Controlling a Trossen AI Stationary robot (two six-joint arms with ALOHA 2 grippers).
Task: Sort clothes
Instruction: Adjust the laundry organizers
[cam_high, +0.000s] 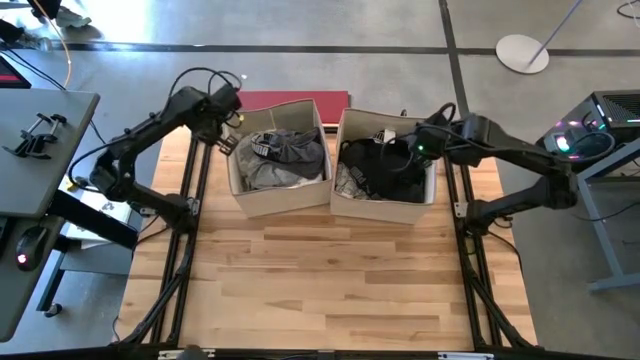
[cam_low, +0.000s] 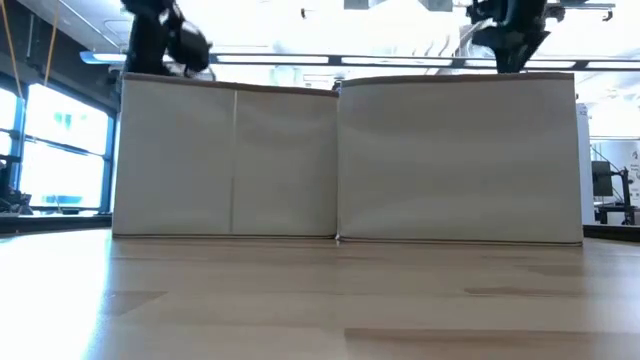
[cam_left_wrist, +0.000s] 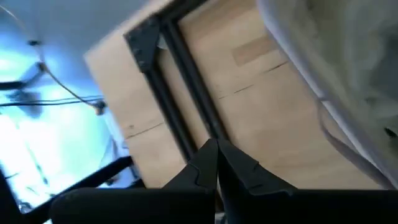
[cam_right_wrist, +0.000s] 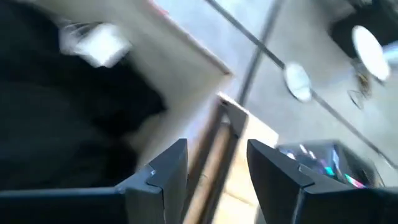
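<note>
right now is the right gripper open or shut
Open. In the right wrist view the right gripper shows a clear gap between its two fingers, nothing held, over the edge of the box of black clothes.

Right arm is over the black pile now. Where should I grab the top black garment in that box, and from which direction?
Judging by the high view, take the black garment at a raised fold near the pile's middle, coming straight down from above: the right box walls it in. The right gripper is open at the box's far right corner. The left gripper is shut outside the left box.
</note>
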